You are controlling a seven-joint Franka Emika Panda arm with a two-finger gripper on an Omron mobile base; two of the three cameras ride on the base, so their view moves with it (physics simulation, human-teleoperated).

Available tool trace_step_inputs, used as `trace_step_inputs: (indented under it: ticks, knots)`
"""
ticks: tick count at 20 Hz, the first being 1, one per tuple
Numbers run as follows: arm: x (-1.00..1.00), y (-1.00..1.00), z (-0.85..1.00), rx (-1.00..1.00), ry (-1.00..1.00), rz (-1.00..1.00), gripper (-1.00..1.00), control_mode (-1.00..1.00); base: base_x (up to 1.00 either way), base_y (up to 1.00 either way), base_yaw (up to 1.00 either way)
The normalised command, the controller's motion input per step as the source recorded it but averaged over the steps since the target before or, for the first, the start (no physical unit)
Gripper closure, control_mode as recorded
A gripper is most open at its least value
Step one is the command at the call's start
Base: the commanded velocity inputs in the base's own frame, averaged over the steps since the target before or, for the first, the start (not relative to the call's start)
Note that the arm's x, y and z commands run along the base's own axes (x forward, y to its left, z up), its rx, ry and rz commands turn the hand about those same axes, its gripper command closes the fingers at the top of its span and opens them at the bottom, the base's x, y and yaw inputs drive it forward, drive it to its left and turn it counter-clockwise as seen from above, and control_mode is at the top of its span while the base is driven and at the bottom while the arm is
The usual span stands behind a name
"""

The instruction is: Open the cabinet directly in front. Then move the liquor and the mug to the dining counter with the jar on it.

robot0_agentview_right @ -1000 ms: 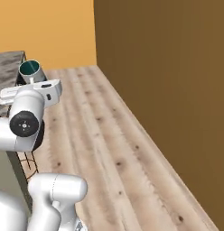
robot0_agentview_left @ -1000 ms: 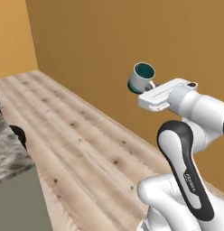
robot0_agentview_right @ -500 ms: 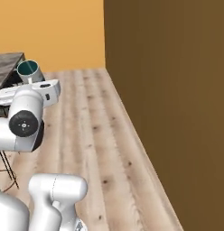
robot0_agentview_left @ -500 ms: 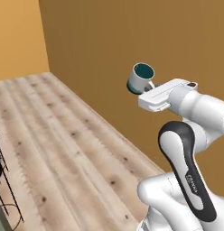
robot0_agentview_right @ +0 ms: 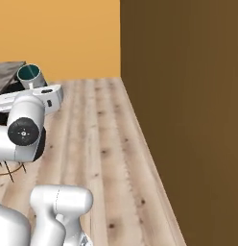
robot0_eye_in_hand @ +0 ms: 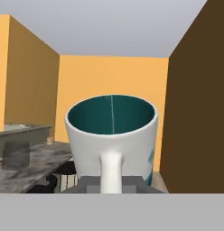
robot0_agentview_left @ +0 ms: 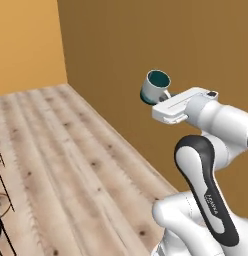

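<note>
mug (robot0_eye_in_hand: 112,140): 1 | jar (robot0_eye_in_hand: 16,153): 1, faint | dining counter (robot0_eye_in_hand: 37,164): 1

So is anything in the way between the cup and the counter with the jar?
Nothing visible is. The tool holds the cup up high, and the counter with the jar lies ahead to its left, with open air between them.

- The mug (robot0_agentview_left: 155,86) is white outside and teal inside, and it sits at the tip of the tool (robot0_agentview_left: 168,102), above the wooden floor, tilted a little.
- In the hand view the mug (robot0_eye_in_hand: 112,135) is upright, its loop handle turned toward the tool.
- The dining desk (robot0_eye_in_hand: 28,164), grey speckled marble, lies beyond the tool to its left, with the grey jar (robot0_eye_in_hand: 16,154) on it.
</note>
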Motion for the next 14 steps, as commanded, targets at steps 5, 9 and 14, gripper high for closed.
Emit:
trace_step_inputs:
  ticks: [5,9,14]
  knots:
    - [0.0,0.0,0.0,0.0,0.0,0.0,1.0,1.0,1.0,0.0,0.23]
    - [0.0,0.0,0.0,0.0,0.0,0.0,1.0,1.0,1.0,0.0,0.4]
    - [0.0,0.0,0.0,0.0,0.0,0.0,1.0,1.0,0.97,-0.08,0.65]
